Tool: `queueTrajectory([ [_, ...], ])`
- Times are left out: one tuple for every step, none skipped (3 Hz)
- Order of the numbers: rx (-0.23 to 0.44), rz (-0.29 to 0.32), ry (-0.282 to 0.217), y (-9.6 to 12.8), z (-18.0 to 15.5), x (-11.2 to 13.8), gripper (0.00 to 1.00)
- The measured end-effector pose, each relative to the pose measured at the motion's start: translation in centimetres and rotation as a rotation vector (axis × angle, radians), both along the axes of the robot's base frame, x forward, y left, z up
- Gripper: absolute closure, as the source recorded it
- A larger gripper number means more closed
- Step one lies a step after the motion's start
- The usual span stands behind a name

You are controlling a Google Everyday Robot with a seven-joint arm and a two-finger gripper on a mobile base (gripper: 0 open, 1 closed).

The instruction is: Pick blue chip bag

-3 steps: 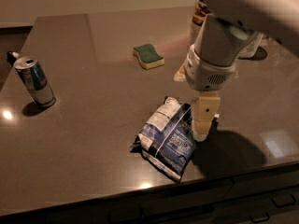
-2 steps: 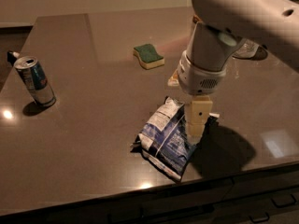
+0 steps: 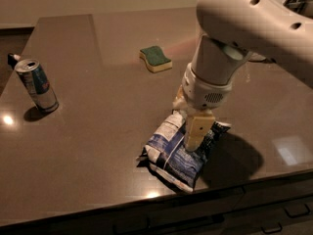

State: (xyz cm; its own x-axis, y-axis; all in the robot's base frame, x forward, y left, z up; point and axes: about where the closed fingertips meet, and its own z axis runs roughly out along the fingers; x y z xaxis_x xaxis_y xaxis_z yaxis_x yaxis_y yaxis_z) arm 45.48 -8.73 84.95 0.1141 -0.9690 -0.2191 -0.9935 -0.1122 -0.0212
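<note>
Spreading across nearly the whole view, the dark glossy desk [image 3: 98,146] carried everything. The robot's white arm [image 3: 244,18] came in from the far right and reached down toward the near middle of the desk. Below it the blue chip bag [image 3: 168,151] lay flat close to the desk's near edge, a crumpled dark-blue and white pillow with its white text panel turned to the left. The pincer [image 3: 191,140] stood directly over the right part of the bag, its cream tip down on the foil; it was fairly wide open; whether it was closing could not be told. The arm's shadow fell on the desk just right of the bag. Well apart on the left stood a slim blue-silver can [image 3: 36,84], upright, its contents hidden. A green and yellow sponge [image 3: 155,58] lay at the far middle, also well clear. Neither sat between the pincer and the bag.
</note>
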Motion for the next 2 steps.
queueTrajectory([
  [0.002,-0.022,0.014,-0.6,0.3,-0.4,0.53],
  [0.019,-0.073,0.022,-2.0,1.9,0.1,0.77],
])
